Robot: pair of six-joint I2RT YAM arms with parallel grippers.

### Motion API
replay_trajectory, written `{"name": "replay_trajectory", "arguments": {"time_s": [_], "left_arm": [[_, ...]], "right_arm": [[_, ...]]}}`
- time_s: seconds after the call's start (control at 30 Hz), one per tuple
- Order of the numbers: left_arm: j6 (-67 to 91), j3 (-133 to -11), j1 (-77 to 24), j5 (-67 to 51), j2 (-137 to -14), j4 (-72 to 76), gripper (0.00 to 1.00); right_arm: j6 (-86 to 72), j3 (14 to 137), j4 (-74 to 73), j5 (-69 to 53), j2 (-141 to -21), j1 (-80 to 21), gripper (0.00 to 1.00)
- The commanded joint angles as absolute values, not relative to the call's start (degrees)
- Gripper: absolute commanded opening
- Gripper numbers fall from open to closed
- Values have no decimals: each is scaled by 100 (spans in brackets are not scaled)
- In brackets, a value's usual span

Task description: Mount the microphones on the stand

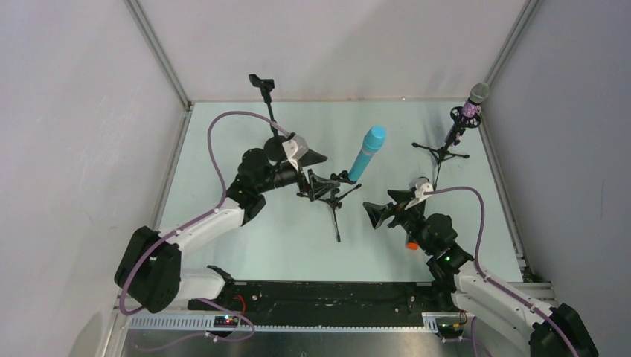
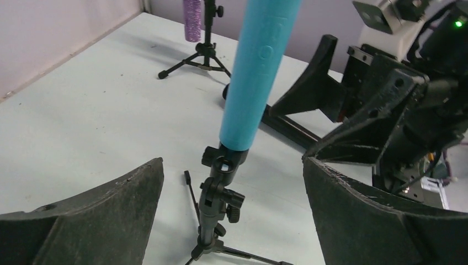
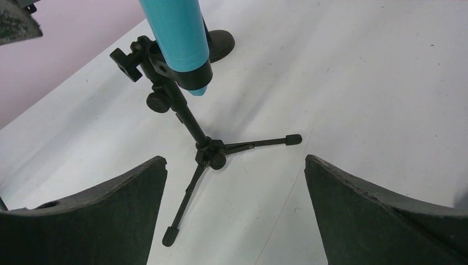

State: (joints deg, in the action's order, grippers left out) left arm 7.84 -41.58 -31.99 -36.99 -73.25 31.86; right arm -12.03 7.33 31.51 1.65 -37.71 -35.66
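Note:
The turquoise microphone [image 1: 367, 152] stands tilted in the clip of the centre tripod stand [image 1: 331, 195]. The purple glittery microphone [image 1: 469, 110] sits in the stand at the back right [image 1: 445, 152]. Only the orange end of the black microphone [image 1: 411, 245] shows, on the table under my right arm. My left gripper [image 1: 321, 172] is open beside the centre stand on its left. My right gripper [image 1: 383, 205] is open and empty to the stand's right. The left wrist view shows the turquoise microphone [image 2: 259, 72] and its clip [image 2: 223, 165] between the open fingers [image 2: 110, 210]. The right wrist view shows the turquoise microphone [image 3: 176, 33] and the tripod [image 3: 205, 148].
A third stand with an empty clip [image 1: 261, 82] rises at the back left; its round base [image 3: 218, 44] shows in the right wrist view. The walls of the enclosure close in the table [image 1: 223, 149] at the back and sides.

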Motion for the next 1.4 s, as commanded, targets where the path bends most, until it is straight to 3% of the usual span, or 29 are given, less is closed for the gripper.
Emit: {"name": "replay_trajectory", "arguments": {"time_s": [0.0, 0.6, 0.87, 1.13, 1.37], "left_arm": [[-69, -4181, -3176, -4419, -7279, 3263, 100], [-1131, -4353, -3164, -4614, -8083, 3261, 96], [-1016, -4690, -3159, -4758, -8561, 3261, 88], [-898, -4892, -3157, -4818, -8809, 3261, 71], [-784, -4917, -3151, -4864, -8902, 3261, 68]], "right_arm": [[-1290, 722, 3340, 75, -3806, -3496, 99], [-1351, 732, 3330, -228, -3840, -3315, 99], [-1384, 746, 3370, -274, -3896, -3272, 99], [-1420, 769, 3384, -322, -3961, -3222, 99], [-1465, 777, 3403, -361, -3997, -3183, 99]]}}
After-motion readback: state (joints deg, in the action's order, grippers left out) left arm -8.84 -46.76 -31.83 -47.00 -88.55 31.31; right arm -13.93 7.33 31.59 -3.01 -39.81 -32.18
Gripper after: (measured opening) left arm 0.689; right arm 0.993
